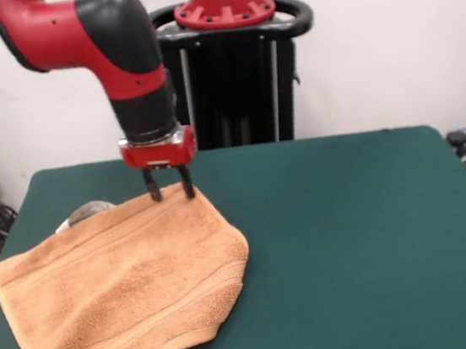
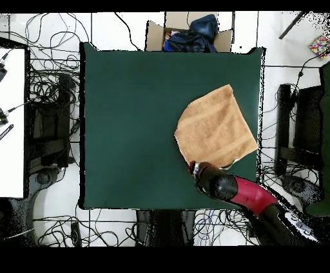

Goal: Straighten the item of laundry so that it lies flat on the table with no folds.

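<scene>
My claw (image 1: 169,188) is at the orange-tan terry towel's (image 1: 121,299) far edge.
Fingers fully parted, dark green felt table (image 1: 351,236) bare beyond; cardboard box (image 2: 187,35) sits well off.

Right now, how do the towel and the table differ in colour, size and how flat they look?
The towel is orange-tan, while the table is dark green. The towel is much smaller and covers only one side of the table. The table's cloth lies flat and smooth, but the towel has a curved, folded-looking edge and is lifted a little at the corner under the end effector. Both have a soft fabric surface.
</scene>
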You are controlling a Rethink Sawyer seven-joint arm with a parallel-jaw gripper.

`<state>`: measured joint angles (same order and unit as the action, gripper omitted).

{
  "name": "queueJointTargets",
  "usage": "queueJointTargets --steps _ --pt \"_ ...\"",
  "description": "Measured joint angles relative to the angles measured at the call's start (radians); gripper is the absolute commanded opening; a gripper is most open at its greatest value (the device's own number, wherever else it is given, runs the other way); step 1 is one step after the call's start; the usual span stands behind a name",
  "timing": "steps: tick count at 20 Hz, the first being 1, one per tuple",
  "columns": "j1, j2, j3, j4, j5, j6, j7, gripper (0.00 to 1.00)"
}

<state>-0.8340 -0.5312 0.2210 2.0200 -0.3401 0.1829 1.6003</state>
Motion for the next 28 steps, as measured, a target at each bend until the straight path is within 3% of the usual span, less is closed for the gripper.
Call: queueJointTargets --steps 5,12,24,25,28 --pt "0.068 0.055 -0.020 0.004 -0.008 -0.072 0.000 1.00" --pt "0.223 0.102 -0.144 0.001 0.001 -0.257 0.000 1.00" --pt "0.361 0.116 -0.254 0.001 0.105 -0.327 0.000 1.00" --pt "0.372 0.117 -0.268 0.001 0.120 -0.333 0.000 0.00" --pt "0.369 0.117 -0.270 0.001 0.121 -0.336 0.000 0.00"
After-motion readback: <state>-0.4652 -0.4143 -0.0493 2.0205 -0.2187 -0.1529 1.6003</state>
